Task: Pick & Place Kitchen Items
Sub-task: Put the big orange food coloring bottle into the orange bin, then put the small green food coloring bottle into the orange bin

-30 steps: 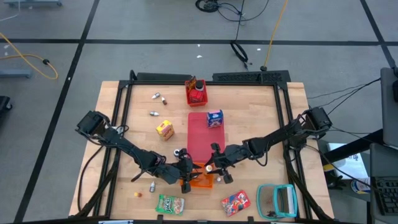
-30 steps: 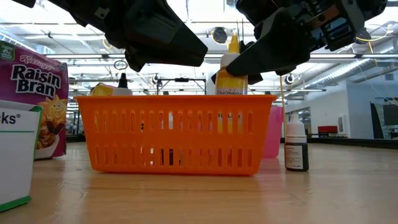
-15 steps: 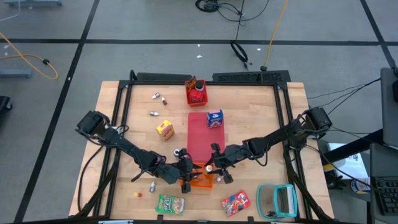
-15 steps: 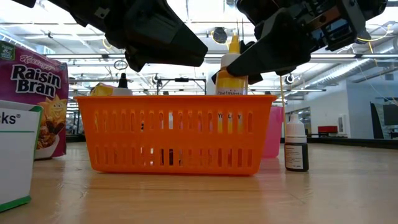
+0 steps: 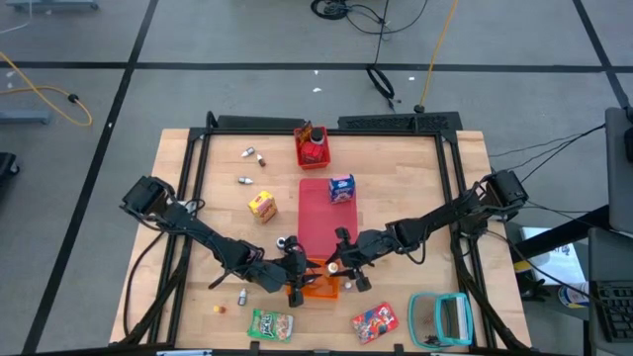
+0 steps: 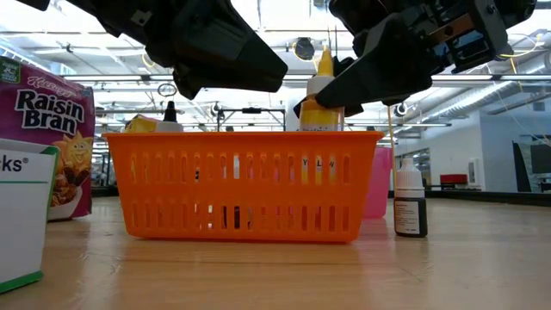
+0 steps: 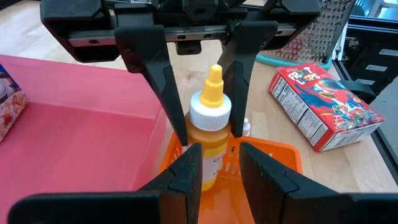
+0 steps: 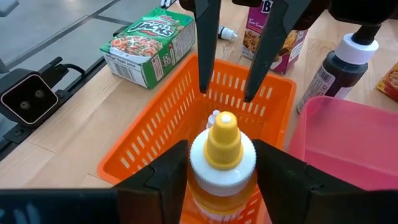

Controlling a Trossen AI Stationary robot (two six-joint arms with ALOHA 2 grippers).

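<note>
A yellow squeeze bottle (image 8: 222, 155) with a white cap and yellow nozzle stands upright in the orange basket (image 5: 318, 283), near the table's front edge. My right gripper (image 5: 340, 264) is shut on it. My left gripper (image 5: 296, 268) faces it from the basket's other side, fingers apart, with nothing between them (image 7: 217, 171). A tiny white-capped bottle (image 8: 213, 116) lies inside the basket. The low view shows the yellow bottle (image 6: 321, 103) rising above the basket rim. My right gripper pinches the bottle just below its white cap (image 7: 210, 113) between its two fingers, one on each side. The fingers come slanting down from the table's right. The bottle stays upright with its lower part inside the basket; whether its base rests on the basket floor I cannot tell.
A pink mat (image 5: 316, 213) lies just beyond the basket. Around it are a green carton (image 5: 270, 324), a red carton (image 5: 376, 321), a Raisin Bran carton (image 6: 43, 129), a dark bottle (image 6: 410, 202), a teal-framed object (image 5: 442, 318), and yellow (image 5: 262, 206) and blue (image 5: 342, 188) cartons.
The yellow bottle seems to have turned a little in the basket: its label now shows a different side in the low view. Both arms have kept still.
</note>
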